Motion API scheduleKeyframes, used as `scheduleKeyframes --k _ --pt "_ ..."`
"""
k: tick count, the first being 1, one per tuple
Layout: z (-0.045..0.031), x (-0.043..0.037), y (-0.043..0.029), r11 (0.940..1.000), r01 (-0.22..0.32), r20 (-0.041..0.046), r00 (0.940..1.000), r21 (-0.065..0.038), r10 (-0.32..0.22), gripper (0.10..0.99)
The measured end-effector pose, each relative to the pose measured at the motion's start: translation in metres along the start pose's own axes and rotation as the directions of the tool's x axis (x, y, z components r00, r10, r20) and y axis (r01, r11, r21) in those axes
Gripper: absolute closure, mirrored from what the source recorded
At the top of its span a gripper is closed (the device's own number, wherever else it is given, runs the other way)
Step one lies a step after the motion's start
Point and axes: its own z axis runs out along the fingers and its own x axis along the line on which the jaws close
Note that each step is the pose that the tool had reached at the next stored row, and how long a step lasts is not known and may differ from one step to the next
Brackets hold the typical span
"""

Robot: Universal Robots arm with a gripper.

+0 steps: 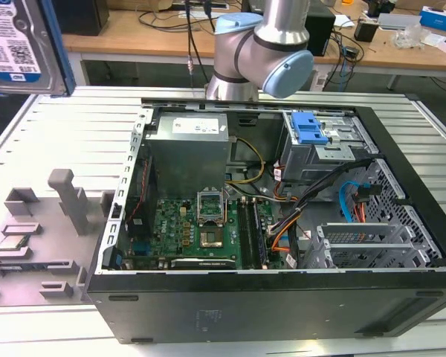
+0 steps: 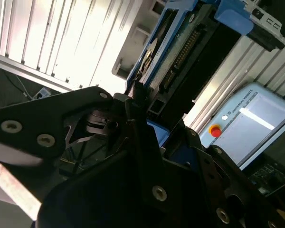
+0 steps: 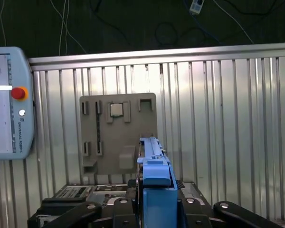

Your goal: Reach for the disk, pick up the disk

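The disk point(image 1: 15, 44) hangs in the air at the top of the exterior view's left, close to the camera. Its white-and-blue label faces the camera and a blue frame runs along its side. In the first wrist view the disk point(image 3: 154, 166) stands edge-on above the grey slatted table, and my gripper point(image 3: 155, 192) is shut on its blue frame from both sides. The second wrist view shows the disk point(image 2: 180, 52) from its connector end, with my gripper point(image 2: 149, 118) clamped on it below.
An open computer case point(image 1: 401, 223) sits mid-table, with a motherboard point(image 1: 201, 230) and a blue bracket on a metal cage point(image 1: 310, 130) inside. A grey fixture plate point(image 3: 118, 133) carries a small CPU chip point(image 3: 116, 109). A teach pendant point(image 3: 4, 104) lies on the table.
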Motion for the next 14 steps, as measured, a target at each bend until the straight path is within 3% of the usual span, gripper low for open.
scheduleKeyframes --k 1,3,5,9,11,14 --pt "0.0000 -0.0007 -0.0094 1.0000 0.000 -0.0001 1.0000 0.000 0.000 0.718" --pt "0.0001 -0.0014 -0.0184 1.0000 0.000 0.0000 1.0000 -0.001 0.000 0.718" --pt "0.0002 -0.0025 -0.0335 1.0000 0.000 -0.0001 1.0000 -0.001 0.000 0.718" --pt "0.0003 -0.0037 -0.0508 1.0000 0.000 -0.0002 1.0000 -0.001 0.000 0.718" --pt "0.0004 -0.0048 -0.0646 1.0000 0.000 -0.0002 1.0000 -0.002 0.000 0.718" --pt "0.0005 -0.0057 -0.0758 1.0000 0.000 -0.0001 1.0000 -0.002 0.000 0.718"
